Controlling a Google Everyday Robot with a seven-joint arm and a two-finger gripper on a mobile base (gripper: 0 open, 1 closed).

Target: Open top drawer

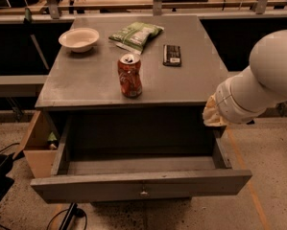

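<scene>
Grey cabinet top (85, 80) carries a red can (129, 75) near its front edge. Behind the can lie a chip bag (136, 34) and a dark bar (172, 54), with a bowl (78, 38) behind-left. Below the can, the top drawer (143, 186) stands pulled out. Right of the can, the gripper (211, 115) sits mostly hidden by the arm (258, 85); whether it is open or closed cannot be told.

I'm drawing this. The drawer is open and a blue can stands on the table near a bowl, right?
Not quite: the camera view shows the can is red, not blue. The top drawer is open, and the can stands on the table near the bowl. The gripper is by the drawer's right side.
</scene>
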